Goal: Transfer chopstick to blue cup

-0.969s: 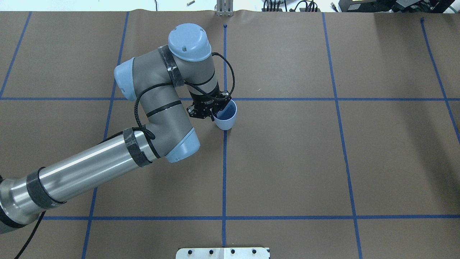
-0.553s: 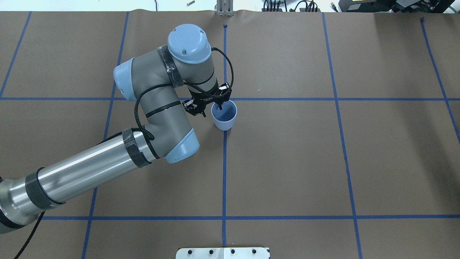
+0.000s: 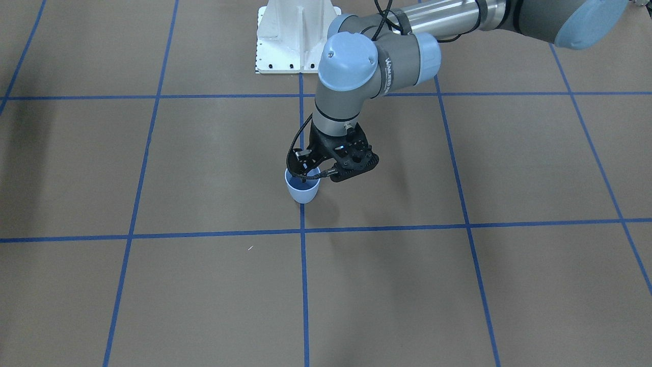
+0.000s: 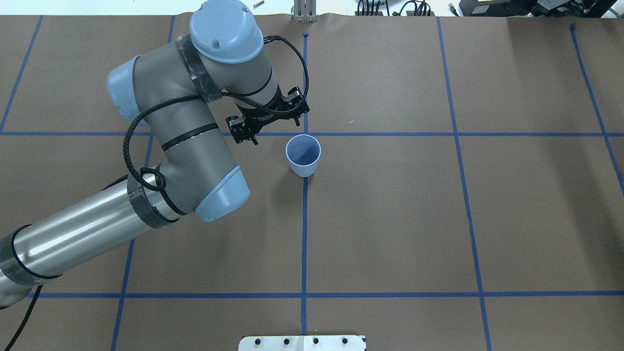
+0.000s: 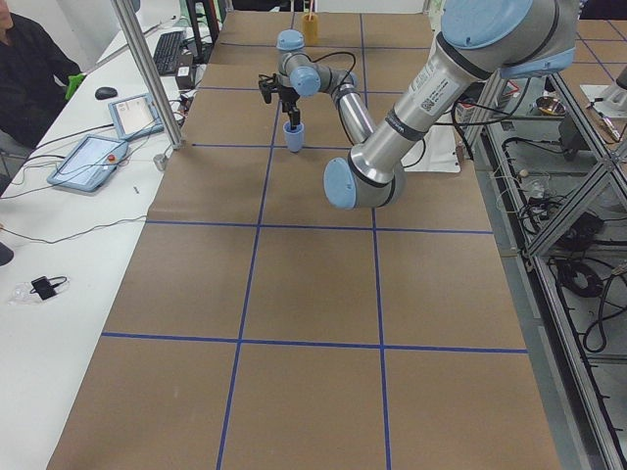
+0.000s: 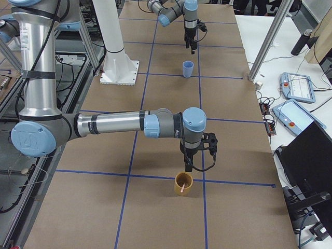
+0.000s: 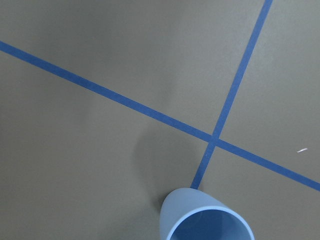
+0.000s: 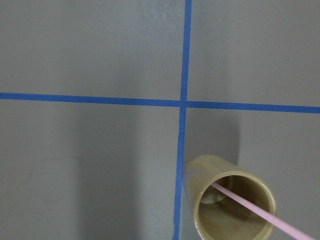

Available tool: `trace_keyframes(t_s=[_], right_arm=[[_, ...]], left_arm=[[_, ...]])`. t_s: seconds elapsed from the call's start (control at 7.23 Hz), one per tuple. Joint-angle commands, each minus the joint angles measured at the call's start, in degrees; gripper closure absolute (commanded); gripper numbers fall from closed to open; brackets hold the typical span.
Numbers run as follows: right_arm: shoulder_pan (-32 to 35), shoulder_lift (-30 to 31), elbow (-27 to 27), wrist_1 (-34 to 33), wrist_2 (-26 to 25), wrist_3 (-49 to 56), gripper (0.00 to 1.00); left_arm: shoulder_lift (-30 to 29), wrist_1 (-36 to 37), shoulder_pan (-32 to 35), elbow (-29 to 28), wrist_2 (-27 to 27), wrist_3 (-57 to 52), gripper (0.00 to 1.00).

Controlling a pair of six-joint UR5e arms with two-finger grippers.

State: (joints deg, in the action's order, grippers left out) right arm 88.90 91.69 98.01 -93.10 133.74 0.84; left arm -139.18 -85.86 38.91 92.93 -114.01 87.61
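The blue cup stands upright and empty on the brown table at a tape crossing; it also shows in the front view and at the bottom of the left wrist view. My left gripper is open and empty, raised above the table just beyond and left of the cup, not touching it. A pale pink chopstick leans in a tan bamboo cup far off at the table's right end. My right gripper hovers just above that bamboo cup; it is open.
The white robot base plate is at the robot's side of the table. A metal post, tablets and a seated person are at the white bench beyond the table's far edge. Blue tape lines grid the brown table.
The left gripper, which held the tilted cup by its rim, opened, rose and moved back and left. The cup now stands upright on its own.
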Motion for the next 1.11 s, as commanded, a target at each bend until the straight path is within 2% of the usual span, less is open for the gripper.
trace_keyframes(t_s=[0.0,0.28,0.55,0.69,0.97], right_arm=[[1.5,-0.4,-3.0,0.2,-1.8,13.6,0.0],[3.9,-1.0,-6.6,0.2,-3.4,28.3,0.0],[5.8,-3.2,-11.9,0.0,-3.5,44.3,0.0],[5.7,-3.2,-12.7,0.0,-4.0,50.5,0.0],[5.7,-2.8,-12.6,-0.2,-4.9,56.4,0.0]], left_arm=[[0.8,1.4,0.9,2.1,-0.2,-1.1,0.02],[4.7,1.4,1.2,7.0,-0.1,-1.3,0.02],[6.0,1.4,1.3,8.5,-0.1,-1.3,0.02],[6.0,1.4,1.3,8.5,-0.1,-1.3,0.02],[6.3,1.4,1.3,8.6,0.0,-1.3,0.02]])
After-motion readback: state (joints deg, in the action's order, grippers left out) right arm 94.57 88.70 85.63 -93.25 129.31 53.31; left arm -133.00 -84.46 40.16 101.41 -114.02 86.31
